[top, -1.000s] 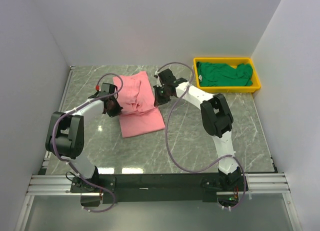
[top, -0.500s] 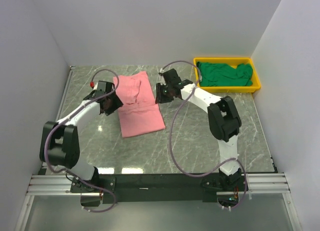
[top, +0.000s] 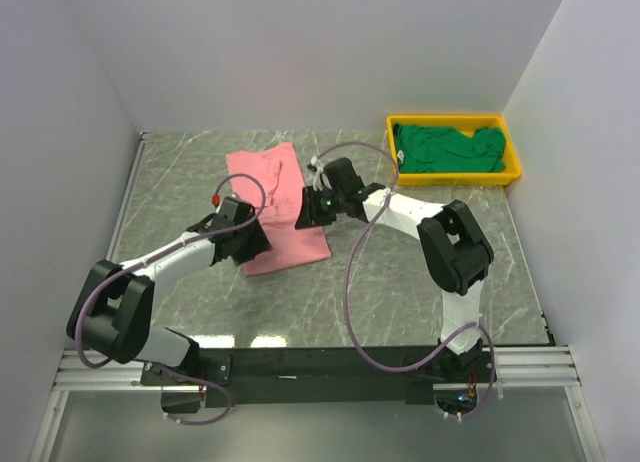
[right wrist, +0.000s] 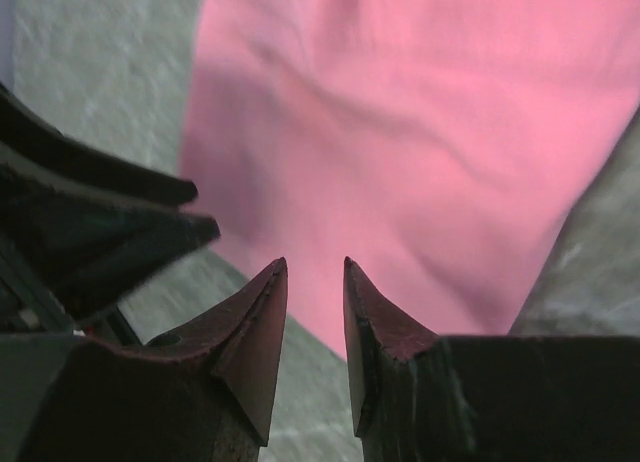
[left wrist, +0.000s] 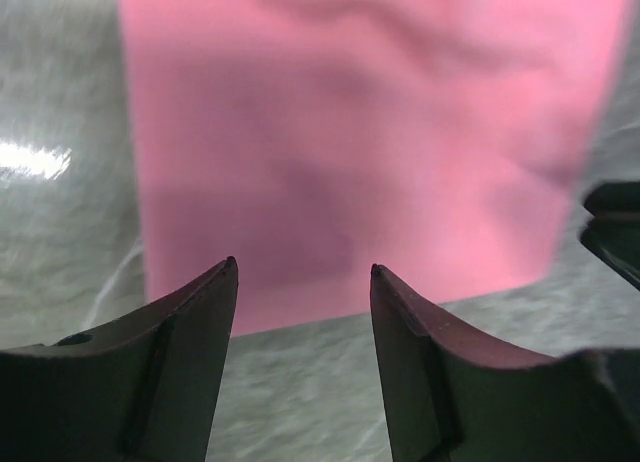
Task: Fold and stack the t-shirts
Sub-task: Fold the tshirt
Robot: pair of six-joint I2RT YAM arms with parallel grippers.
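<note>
Both grippers have come nearer along the pink shirt since half a second ago, and the creased fold across its middle is still there.

Left gripper (top: 247,245) sits at the shirt's near-left corner. In the wrist view the left gripper (left wrist: 303,267) has its fingers fairly wide apart with nothing between them, tips just past the cloth's near edge and over the pink cloth.

Right gripper (top: 306,211) is at the shirt's right edge, about midway along. The right gripper (right wrist: 312,264) shows only a narrow gap, nothing pinched, pink cloth visible beyond the tips. Can't tell if either touches the cloth.

Pink shirt (top: 270,192) is a long rectangle on the table (top: 180,172), left of centre, running from far to near.

Green shirt (top: 445,147) lies crumpled in the yellow tray (top: 450,119) at the far right, well apart from both grippers.
</note>
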